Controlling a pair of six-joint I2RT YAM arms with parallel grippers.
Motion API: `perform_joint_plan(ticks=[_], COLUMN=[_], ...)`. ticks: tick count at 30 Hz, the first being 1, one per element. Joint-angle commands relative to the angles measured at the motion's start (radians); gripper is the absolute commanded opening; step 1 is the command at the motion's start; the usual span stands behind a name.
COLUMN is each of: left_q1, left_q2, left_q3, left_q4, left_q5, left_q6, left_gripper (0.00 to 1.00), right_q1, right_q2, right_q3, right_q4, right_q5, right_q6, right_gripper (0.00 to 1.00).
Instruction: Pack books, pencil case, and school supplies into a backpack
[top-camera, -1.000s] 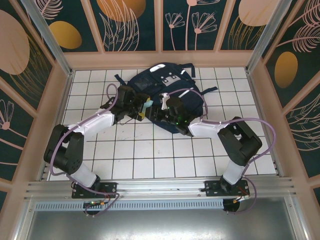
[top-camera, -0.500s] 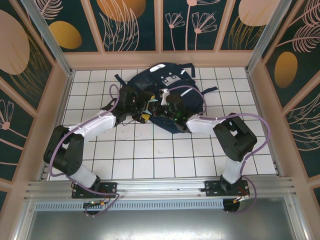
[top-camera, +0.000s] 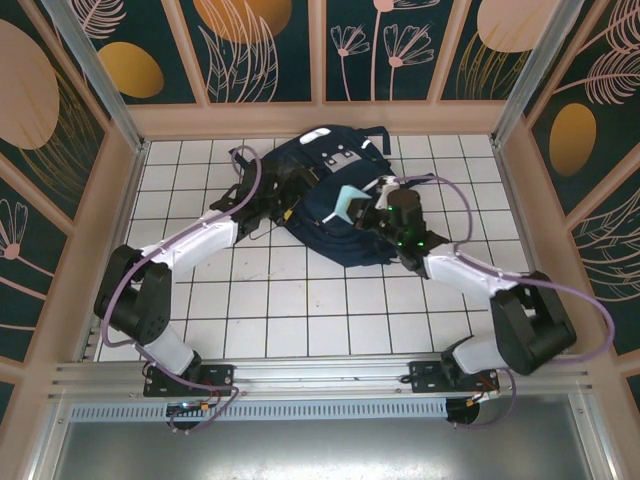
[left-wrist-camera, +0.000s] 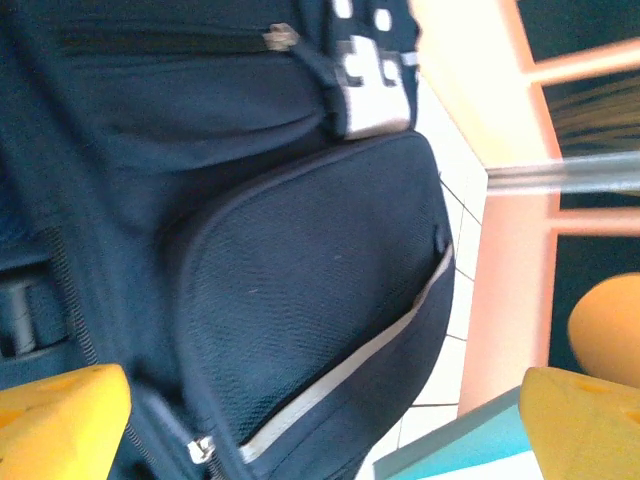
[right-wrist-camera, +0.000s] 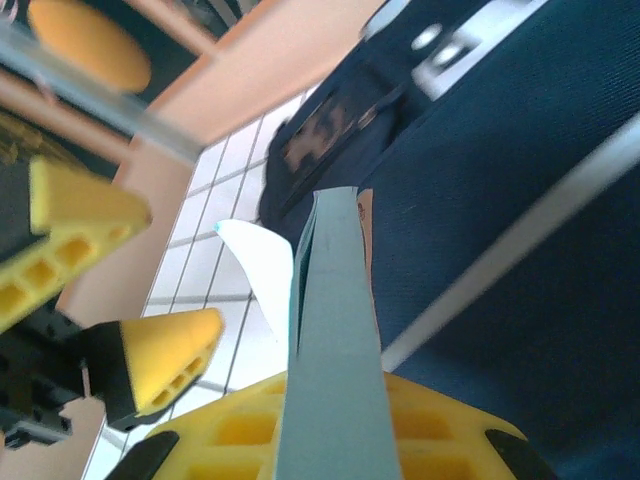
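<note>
Pale-teal card (right-wrist-camera: 330, 330), held edge-on in the closed right pincer (top-camera: 372, 208), hung over the backpack (top-camera: 340, 242). Left pincer (left-wrist-camera: 320, 420) stood wide open, empty, alongside. Good handling called for finding the backpack's mouth first, then slipping the card in edgewise.

- We see a robot test cell, a lab rig: a left arm (top-camera: 195, 243) and a right arm (top-camera: 465, 272) are bolted to an aluminium rail (top-camera: 320, 375).
- We see a white gridded table (top-camera: 300, 310).
- Painted wall panels (top-camera: 265, 55) in peach frames close it in on three sides.
</note>
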Motion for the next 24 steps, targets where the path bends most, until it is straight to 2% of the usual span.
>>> perform_joint_plan(ticks=[1, 4, 11, 17, 20, 24], left_q1=[-0.057, -0.105, -0.233, -0.365, -0.388, -0.388], left_q2=[0.052, 0.142, 0.316, 0.458, 0.518, 0.558], left_q3=[0.110, 0.230, 0.497, 0.646, 0.695, 0.712], left_q4=[-0.058, -0.133, -0.315, -0.424, -0.449, -0.432], left_q5=[-0.051, -0.052, -0.227, -0.523, -0.614, -0.632], left_q6=[0.295, 0.440, 0.756, 1.022, 1.063, 1.073], left_gripper=[0.99, 0.99, 0.95, 0.98, 0.99, 0.99], right_q1=[-0.074, -0.158, -0.326, -0.405, -0.425, -0.426], right_q2=[-0.099, -0.176, -0.283, -0.335, -0.357, -0.364], right_q3=[-0.034, -0.062, -0.085, -0.115, -0.144, -0.178], right_q4=[-0.172, -0.213, -0.312, -0.359, -0.345, -0.320], right_q5=[0.133, 0.147, 0.132, 0.107, 0.076, 0.038], right_q6=[0.000, -0.019, -0.026, -0.035, -0.015, 0.011], right_gripper=[0.00, 0.00, 0.00, 0.00, 0.00, 0.00])
